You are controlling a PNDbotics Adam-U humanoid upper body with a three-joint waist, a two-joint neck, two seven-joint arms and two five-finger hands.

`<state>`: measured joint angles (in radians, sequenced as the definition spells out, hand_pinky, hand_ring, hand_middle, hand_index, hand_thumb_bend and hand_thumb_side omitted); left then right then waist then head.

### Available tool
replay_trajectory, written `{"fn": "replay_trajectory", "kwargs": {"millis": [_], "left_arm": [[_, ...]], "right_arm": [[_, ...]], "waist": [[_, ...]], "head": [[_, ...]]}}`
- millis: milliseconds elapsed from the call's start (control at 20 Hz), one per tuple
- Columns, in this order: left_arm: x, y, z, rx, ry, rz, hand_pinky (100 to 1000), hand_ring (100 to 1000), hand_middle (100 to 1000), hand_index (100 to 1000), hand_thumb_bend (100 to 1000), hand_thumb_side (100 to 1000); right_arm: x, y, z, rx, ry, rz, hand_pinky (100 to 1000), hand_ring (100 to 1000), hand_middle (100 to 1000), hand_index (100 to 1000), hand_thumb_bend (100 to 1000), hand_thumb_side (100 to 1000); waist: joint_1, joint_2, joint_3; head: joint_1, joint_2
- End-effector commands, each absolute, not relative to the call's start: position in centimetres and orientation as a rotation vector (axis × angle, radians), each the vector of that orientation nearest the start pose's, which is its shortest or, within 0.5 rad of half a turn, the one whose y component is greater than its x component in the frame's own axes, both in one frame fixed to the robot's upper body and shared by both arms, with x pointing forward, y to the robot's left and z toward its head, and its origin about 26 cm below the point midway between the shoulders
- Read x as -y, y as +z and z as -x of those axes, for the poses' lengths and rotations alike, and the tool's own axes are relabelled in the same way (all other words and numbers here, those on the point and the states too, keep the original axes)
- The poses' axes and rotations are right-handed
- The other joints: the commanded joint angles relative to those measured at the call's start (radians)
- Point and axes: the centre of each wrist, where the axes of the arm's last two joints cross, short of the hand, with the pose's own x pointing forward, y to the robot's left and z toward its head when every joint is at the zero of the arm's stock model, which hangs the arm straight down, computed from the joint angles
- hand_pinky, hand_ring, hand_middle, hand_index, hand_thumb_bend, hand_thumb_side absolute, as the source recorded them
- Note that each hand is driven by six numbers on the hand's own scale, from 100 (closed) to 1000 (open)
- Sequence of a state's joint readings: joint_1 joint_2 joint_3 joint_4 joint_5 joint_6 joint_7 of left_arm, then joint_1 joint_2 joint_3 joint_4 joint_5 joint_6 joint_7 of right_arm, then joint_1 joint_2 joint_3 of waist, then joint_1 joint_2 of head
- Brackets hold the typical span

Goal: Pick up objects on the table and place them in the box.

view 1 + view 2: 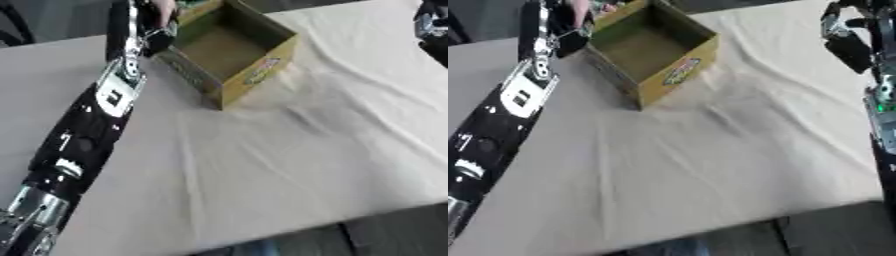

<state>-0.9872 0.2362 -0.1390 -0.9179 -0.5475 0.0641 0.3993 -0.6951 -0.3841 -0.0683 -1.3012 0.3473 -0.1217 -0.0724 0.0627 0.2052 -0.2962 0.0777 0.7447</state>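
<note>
An open cardboard box [262, 65] with yellow-green walls and a printed label stands at the back of the table, and its brown floor shows bare. My left arm reaches up along the left side, and my left hand [156, 36] is at the box's left wall near its far corner. A pinkish thing [163, 7] shows just above that hand at the picture's top edge; whether the hand holds it is hidden by blur. My right hand [849, 44] hangs at the far right, away from the box, open and with nothing in it.
A wrinkled pale cloth [289, 150] covers the table. The table's front edge [350, 220] runs askew along the bottom, with dark floor beyond it.
</note>
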Motion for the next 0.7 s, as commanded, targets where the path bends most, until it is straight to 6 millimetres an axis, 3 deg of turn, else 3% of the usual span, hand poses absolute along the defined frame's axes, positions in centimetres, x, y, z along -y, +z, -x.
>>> {"fn": "replay_trajectory", "kwargs": {"millis": [50,250,350,400,450,500,700], "left_arm": [[-18.45,19.75,-48.89,1.94,-0.592,-0.922,373,464,412,438,287,100],[-18.59,19.2,-49.22,1.842,-0.807,-0.899,482,579,580,624,419,100],[-18.83,19.03,-49.23,1.798,-0.881,-0.892,525,638,667,715,582,100],[-18.89,19.03,-49.22,1.786,-0.899,-0.898,525,638,667,715,582,100],[-18.99,19.13,-49.2,1.784,-0.898,-0.911,560,688,734,791,828,175],[-19.04,19.27,-49.18,1.788,-0.892,-0.928,579,716,760,821,964,248],[-18.92,19.82,-49.03,1.823,-0.875,-0.971,615,755,804,857,1000,365]], "right_arm": [[28.8,21.08,-42.83,2.137,0.518,0.65,754,904,713,901,100,517],[28.06,21.44,-42.89,2.156,0.529,0.628,754,905,713,901,100,519],[28.22,21.44,-42.84,2.155,0.524,0.632,754,905,713,902,100,520],[28.29,21.43,-42.82,2.153,0.522,0.633,754,905,713,902,100,520],[28.35,21.4,-42.8,2.152,0.521,0.634,754,906,713,902,100,521],[28.38,21.38,-42.78,2.151,0.521,0.634,754,906,713,902,100,522],[28.41,21.29,-42.74,2.149,0.52,0.634,753,906,712,902,100,523]], "waist": [[-0.001,-0.011,-0.022],[0.006,-0.004,-0.057],[0.009,-0.003,-0.062],[0.009,-0.003,-0.063],[0.011,-0.003,-0.064],[0.013,-0.004,-0.064],[0.016,-0.006,-0.062]], "head": [[0.025,-0.02],[0.035,-0.03],[0.034,-0.032],[0.033,-0.032],[0.033,-0.032],[0.033,-0.033],[0.032,-0.035]]}}
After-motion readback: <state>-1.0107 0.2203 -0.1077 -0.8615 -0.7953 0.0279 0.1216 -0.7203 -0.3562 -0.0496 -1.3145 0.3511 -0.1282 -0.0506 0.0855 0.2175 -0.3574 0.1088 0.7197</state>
